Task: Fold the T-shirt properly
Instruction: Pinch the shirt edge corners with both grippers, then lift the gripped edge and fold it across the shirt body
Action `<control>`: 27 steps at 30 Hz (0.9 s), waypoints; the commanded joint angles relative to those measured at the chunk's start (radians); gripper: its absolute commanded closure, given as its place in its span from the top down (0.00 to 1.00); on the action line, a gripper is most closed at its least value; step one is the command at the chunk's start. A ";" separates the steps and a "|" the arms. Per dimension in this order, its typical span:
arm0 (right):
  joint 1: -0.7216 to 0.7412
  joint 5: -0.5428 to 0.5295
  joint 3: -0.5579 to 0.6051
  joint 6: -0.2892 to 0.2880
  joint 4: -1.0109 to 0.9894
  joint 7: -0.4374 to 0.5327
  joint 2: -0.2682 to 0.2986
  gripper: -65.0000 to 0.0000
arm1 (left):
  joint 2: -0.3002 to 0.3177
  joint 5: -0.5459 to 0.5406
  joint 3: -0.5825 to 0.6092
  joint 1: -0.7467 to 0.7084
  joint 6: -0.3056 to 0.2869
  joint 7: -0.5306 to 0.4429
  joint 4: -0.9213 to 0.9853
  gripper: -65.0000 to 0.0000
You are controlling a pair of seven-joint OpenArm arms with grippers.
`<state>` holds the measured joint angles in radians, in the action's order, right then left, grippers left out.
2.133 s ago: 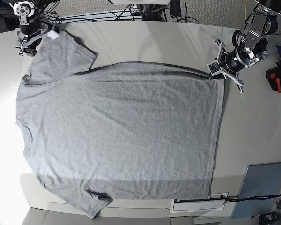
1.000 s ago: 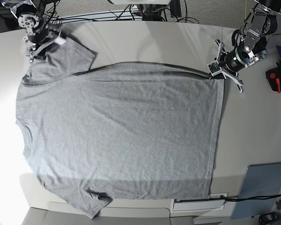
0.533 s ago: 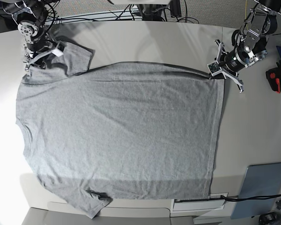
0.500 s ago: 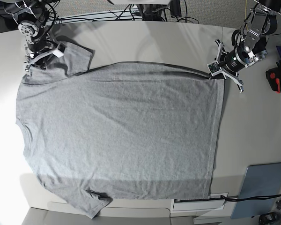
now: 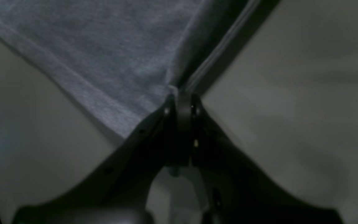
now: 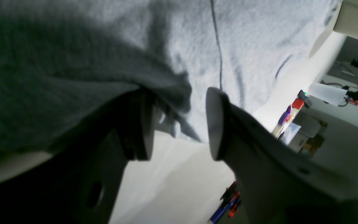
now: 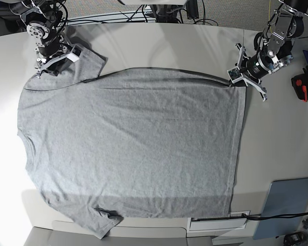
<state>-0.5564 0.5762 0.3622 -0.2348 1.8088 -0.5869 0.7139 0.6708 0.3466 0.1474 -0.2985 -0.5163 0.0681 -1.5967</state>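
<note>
Left gripper (image 5: 180, 99) is seen pinched tight on the hem corner of the T-shirt (image 5: 104, 53), with the two dark fingers pressed together and a bit of grey fabric nipped between the tips (the folded edge is seen running away up and to the right from that pinch). In the base view the same gripper (image 7: 236, 77) is parked at the shirt's upper right corner, right at the cloth's edge.

Right gripper (image 6: 177, 124) is spread apart, with one finger (image 6: 138, 124) tucked under a bunched lump of grey fabric and the other finger (image 6: 216, 124) out in the clear, so the sleeve is draped over one side only and nothing is clamped. From the base view it (image 7: 56, 59) is placed on the upper left sleeve.

T-shirt (image 7: 133, 143) is laid out flat across the table (image 7: 159, 46), plain side up, hem toward the view's right and sleeves at the left. The lower sleeve is hung slightly over the near table edge. A blue-grey panel (image 7: 287, 205) is seen at the lower right, well apart from the shirt.
</note>
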 commanded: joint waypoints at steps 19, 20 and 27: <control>-0.052 -0.071 0.022 0.007 0.158 -0.130 0.058 0.00 | 0.089 0.037 0.006 -0.085 -0.049 0.101 -0.058 0.00; -0.077 -0.057 0.022 0.012 0.182 -0.143 0.067 0.00 | 0.103 0.016 0.006 -0.102 -0.048 0.125 -0.080 0.00; -0.248 0.052 0.022 0.053 0.293 -0.181 0.079 0.00 | 0.168 -0.090 0.005 -0.220 0.003 0.254 -0.205 0.00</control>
<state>-0.8005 0.6136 0.3893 -0.1913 2.0830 -0.7635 0.7807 0.8219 0.2573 0.1524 -0.5079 -0.4896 0.2916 -1.8015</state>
